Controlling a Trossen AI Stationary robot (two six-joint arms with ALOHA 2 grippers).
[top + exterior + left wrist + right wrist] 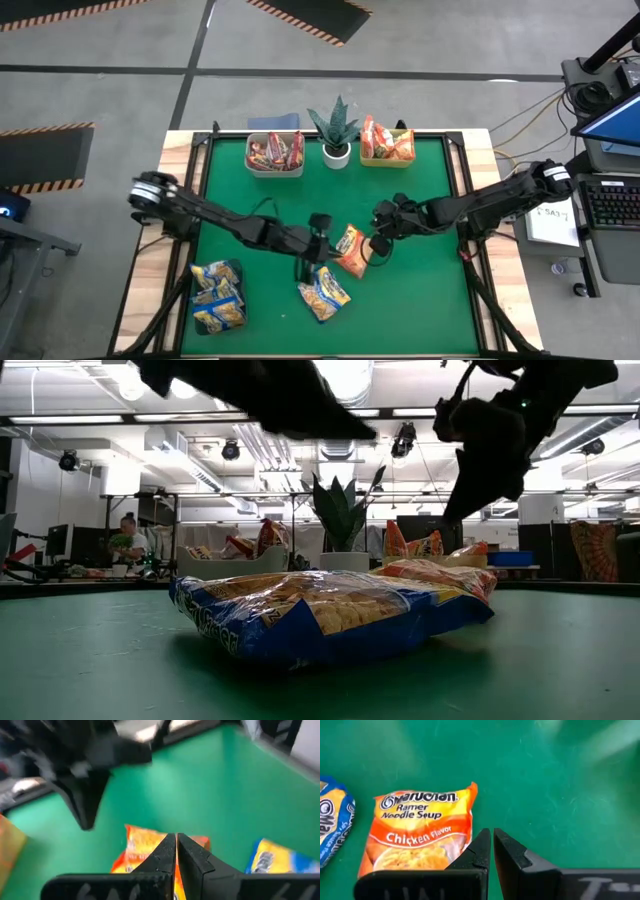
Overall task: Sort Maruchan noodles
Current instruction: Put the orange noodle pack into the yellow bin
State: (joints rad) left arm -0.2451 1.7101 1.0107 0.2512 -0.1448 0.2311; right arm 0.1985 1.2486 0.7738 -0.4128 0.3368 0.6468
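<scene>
Maruchan noodles: orange chicken packet (pixel 351 250) loose mid-desk (pixel 430 290), blue packet (pixel 324 293) near. Right hand (pixel 378 243) beside it, left hand (pixel 317 243) opposite, both closed, empty. Advice: open wide, pinch packet edge.

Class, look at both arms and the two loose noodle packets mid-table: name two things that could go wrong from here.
1. Both grippers, left and right, crowd the orange packet from either side; the arms could collide if both go for it.
2. The right gripper's fingers are shut beside the orange packet's edge; descending like this might push it rather than grasp it, perhaps toward the blue packet close by.
</scene>
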